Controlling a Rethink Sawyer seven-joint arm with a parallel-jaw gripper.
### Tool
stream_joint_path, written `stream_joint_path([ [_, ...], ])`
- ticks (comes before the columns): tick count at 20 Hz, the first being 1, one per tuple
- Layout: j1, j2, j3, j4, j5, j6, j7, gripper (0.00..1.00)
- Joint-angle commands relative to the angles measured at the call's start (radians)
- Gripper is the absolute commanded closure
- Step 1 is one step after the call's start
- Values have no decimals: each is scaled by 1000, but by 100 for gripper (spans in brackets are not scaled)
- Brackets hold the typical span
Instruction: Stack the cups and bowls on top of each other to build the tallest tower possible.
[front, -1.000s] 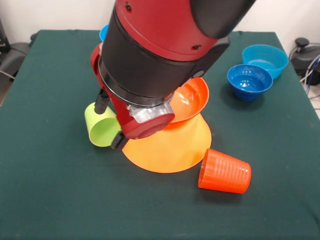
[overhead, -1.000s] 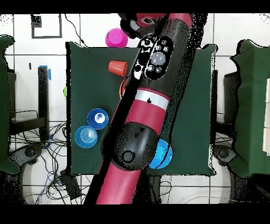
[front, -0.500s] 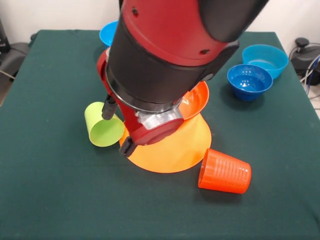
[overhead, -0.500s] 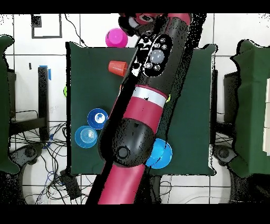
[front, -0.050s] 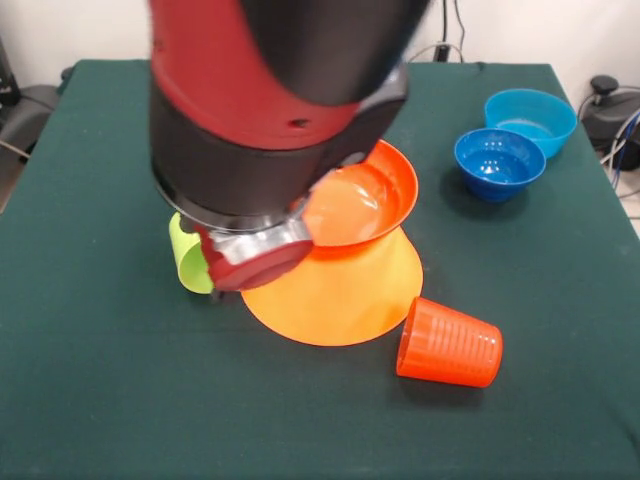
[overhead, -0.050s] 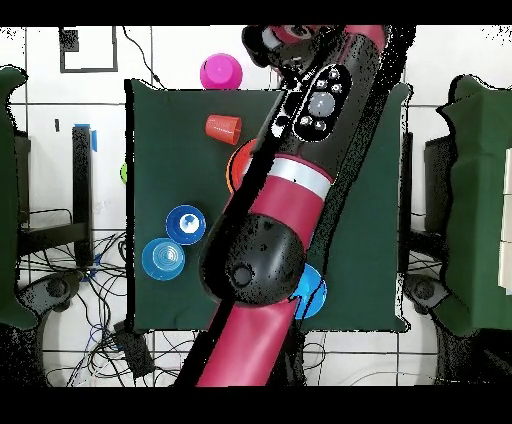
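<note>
The red and black robot arm fills the upper middle of the front view, its bulky wrist hanging low over the green cloth-covered counter. The gripper itself is hidden under the wrist housing in both views, so it cannot be told whether it is apart, together or clamped on anything.

Just beside the wrist stands the tower — a large light-orange glossy plastic bowl lying upside down on the counter as the wide base, with a medium red-orange glossy bowl sitting right way up on top of it, tilted a little. The arm covers the left part of both.

A smooth lime-green plastic cup lies on its side at the left of the base, mostly hidden behind the wrist. A ribbed orange plastic cup lies on its side at the base's lower right edge, very near or touching it, its mouth pointing left.

Well apart, at the upper right, a dark blue small bowl and a lighter blue bowl sit upright, touching or nearly so.

In the overhead view another blue bowl peeks out from beside the arm near the counter's edge, and a pink bowl sits at the opposite edge.
</note>
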Motion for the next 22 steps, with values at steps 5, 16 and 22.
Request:
stream_joint_path([
  [5,-32,16,-190,7,119,147,-283,0],
  [16,-66,31,-194,2,181,142,-349,0],
  [22,-104,45,-211,-3,254,154,-410,0],
])
